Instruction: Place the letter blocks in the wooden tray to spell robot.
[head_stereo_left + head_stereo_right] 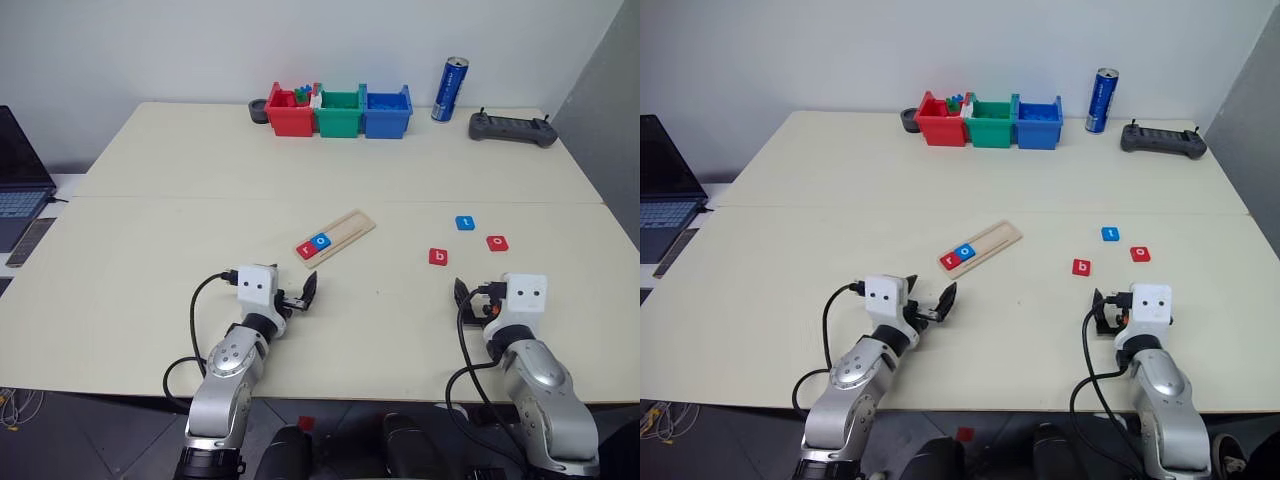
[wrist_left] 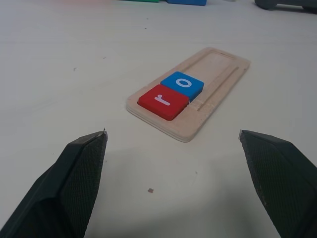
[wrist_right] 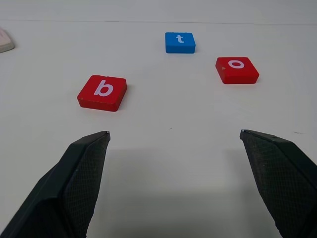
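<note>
two letter blocks [image 2: 171,94] sit in the wooden tray [image 2: 218,74]; both grippers gape empty

The wooden tray [image 1: 983,246] lies slanted on the tabletop [image 1: 840,200], holding a red tile [image 1: 949,261] and blue tile [image 1: 964,253] at its near end. Three more tiles [image 1: 1081,267] lie loose well to its right.

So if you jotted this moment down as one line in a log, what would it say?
tray: red r, blue o placed | loose on table: red b, blue t, red o | left gripper: open, empty | right gripper: open, empty
</note>
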